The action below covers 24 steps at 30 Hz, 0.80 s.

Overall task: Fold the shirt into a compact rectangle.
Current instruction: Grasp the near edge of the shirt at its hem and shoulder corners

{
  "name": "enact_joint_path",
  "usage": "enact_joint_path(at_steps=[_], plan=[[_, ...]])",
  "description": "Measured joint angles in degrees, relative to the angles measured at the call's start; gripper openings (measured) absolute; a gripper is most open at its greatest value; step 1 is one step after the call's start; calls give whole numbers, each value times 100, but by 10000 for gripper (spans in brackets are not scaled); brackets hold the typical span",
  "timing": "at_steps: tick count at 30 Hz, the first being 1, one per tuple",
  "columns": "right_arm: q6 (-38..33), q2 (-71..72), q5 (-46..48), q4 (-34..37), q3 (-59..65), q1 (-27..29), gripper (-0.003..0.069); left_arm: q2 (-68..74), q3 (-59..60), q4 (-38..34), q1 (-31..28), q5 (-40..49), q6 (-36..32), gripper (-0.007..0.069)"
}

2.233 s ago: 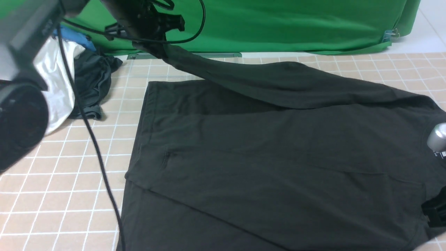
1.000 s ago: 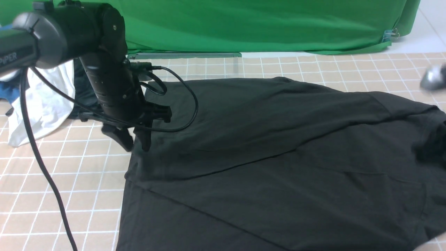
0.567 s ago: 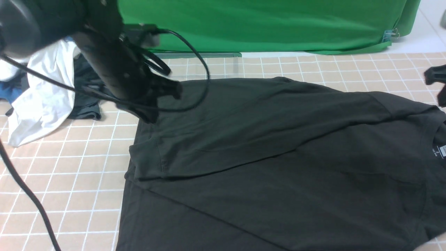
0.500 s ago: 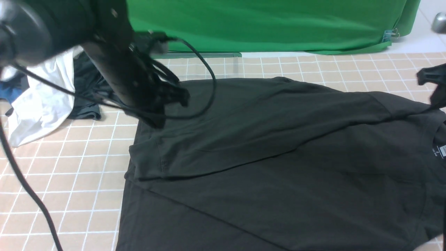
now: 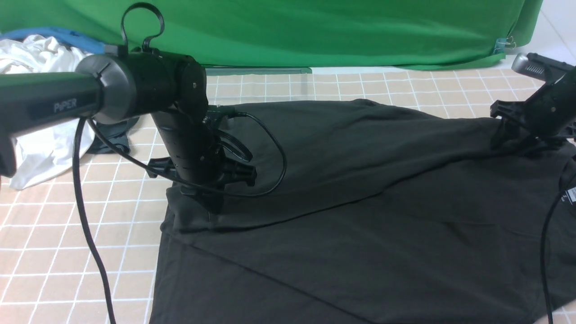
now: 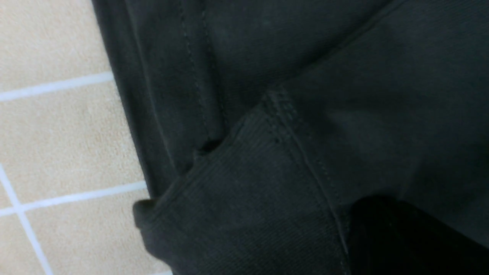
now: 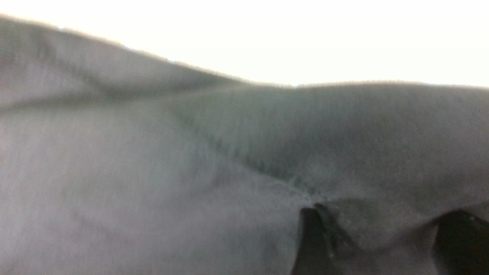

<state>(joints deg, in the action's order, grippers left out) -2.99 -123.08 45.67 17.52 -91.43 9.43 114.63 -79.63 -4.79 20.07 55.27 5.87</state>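
The shirt (image 5: 360, 225) lies spread on the tiled bench (image 5: 67, 225), its far side folded over. The left claw (image 5: 210, 204) is clenched on the fold's hemmed corner. The right claw (image 5: 513, 143) is released, its fingers straddling a fabric ridge near the collar.

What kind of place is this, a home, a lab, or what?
Probably a robot lab or recording setup: a green backdrop cloth hangs behind a grid-patterned work surface, the left arm and right arm reach over a black shirt, and spare garments lie heaped to one side.
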Motion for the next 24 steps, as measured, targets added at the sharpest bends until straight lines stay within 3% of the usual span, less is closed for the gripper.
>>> enact_joint_path(at_steps=[3,6,8,20,23,24], plan=[[-82,-72,-216,40,-33,0,363,5,0,15,0,0,0,18],[-338,-103,-366,57,-56,0,147,5,0,15,0,-1,0,18],[-419,-103,-303,36,-137,0,81,5,0,15,0,-1,0,18],[-455,-103,617,-472,-814,55,81,-3,0,-11,0,13,0,18],[-455,-103,718,-607,-814,55,115,-98,0,16,0,-59,0,18],[-426,-103,746,-712,-820,55,166,-277,0,54,-31,-123,57,18]])
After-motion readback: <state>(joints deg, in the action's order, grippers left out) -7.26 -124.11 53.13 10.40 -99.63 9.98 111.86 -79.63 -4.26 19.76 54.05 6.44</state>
